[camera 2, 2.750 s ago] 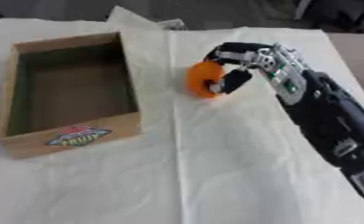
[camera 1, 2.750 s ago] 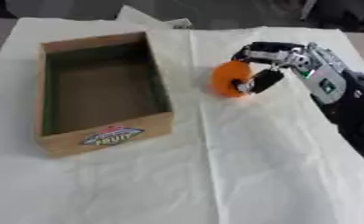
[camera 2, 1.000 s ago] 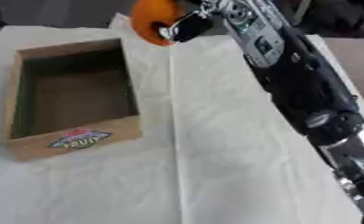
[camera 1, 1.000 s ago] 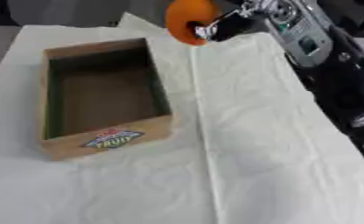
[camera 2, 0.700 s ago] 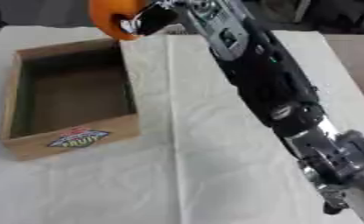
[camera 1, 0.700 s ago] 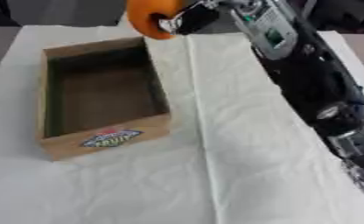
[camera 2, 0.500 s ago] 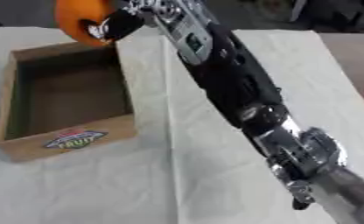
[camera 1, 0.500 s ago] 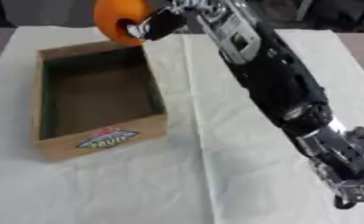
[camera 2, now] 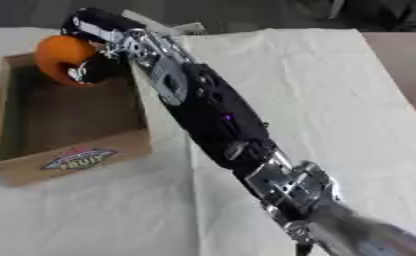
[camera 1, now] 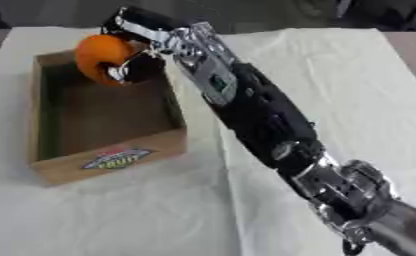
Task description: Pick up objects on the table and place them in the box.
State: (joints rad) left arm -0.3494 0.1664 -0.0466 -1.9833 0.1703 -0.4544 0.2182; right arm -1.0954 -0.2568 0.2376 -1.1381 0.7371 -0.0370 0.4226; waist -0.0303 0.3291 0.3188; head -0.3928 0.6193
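Carried leftward from the counter, the round orange fruit (camera 1: 102,56) is now hanging over the open cardboard box (camera 1: 163,142)'s far end, the right robot hand (camera 1: 143,46) curling around it; lowering before releasing is looking wisest.

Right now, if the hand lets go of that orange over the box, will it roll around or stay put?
The orange looks round and smooth, so it would probably roll some. The box has raised walls, likely containing it. The right hand curls around it, suggesting it is rigid.
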